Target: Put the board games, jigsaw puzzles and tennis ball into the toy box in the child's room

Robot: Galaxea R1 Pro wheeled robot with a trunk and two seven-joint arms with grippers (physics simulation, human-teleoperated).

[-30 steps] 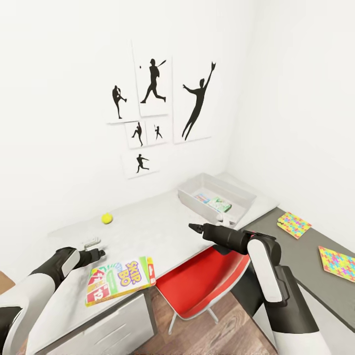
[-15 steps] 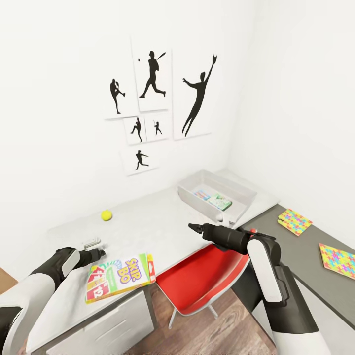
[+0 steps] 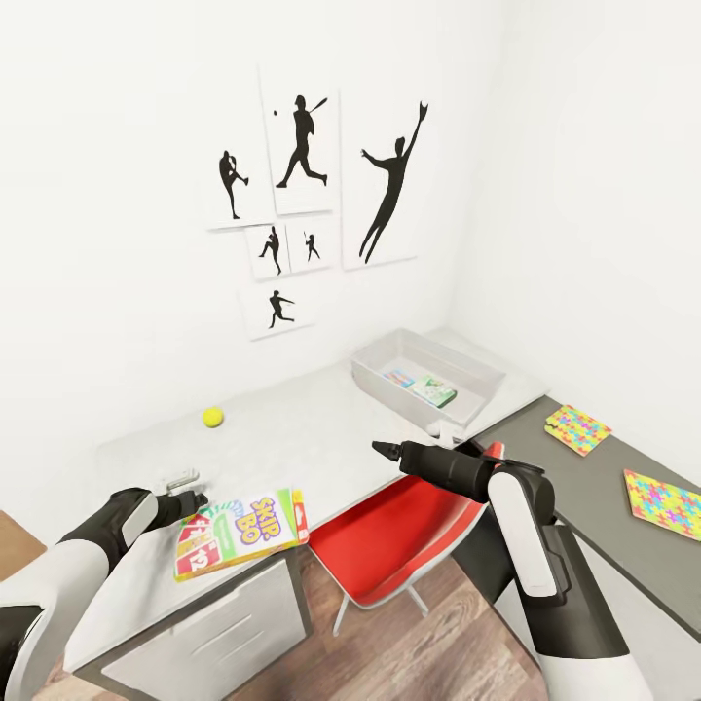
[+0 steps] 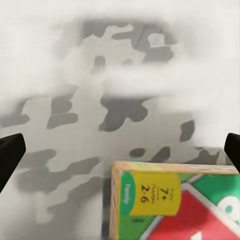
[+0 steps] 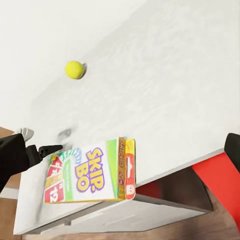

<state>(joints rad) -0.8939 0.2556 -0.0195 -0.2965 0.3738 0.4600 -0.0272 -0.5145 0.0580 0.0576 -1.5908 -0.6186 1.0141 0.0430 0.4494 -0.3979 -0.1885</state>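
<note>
Against the frame 1 s earlier, the whole head view was shifted: the camera had moved, and the wall pictures (image 3: pixel 312 200), tray and puzzles sat slightly higher. The Skip-Bo box (image 3: pixel 240 532) was seen at much the same spot by the left gripper (image 3: pixel 195 503), and both arms kept their poses.

Counted on the table (image 3: pixel 302 438): 1 Skip-Bo box lying flat at the near edge, its right end overhanging; 1 tennis ball (image 3: pixel 212 417) well apart from it, nearer the wall; 1 toy box (image 3: pixel 428 375) at the far corner with 2 flat game boxes inside; 2 jigsaw puzzles (image 3: pixel 576 429) on the lower dark section — the second (image 3: pixel 664 503) nearer the robot. 1 red chair (image 3: pixel 399 545) was tucked under the table.

The left gripper was held spread at the box's left end, fingertips (image 4: pixel 10 152) wide apart in the left wrist view, nothing grasped. The right gripper (image 3: pixel 385 450) hovered over the chair, its fingertips drawn to 1 point in the head view — whether it was clenched could not be told.
</note>
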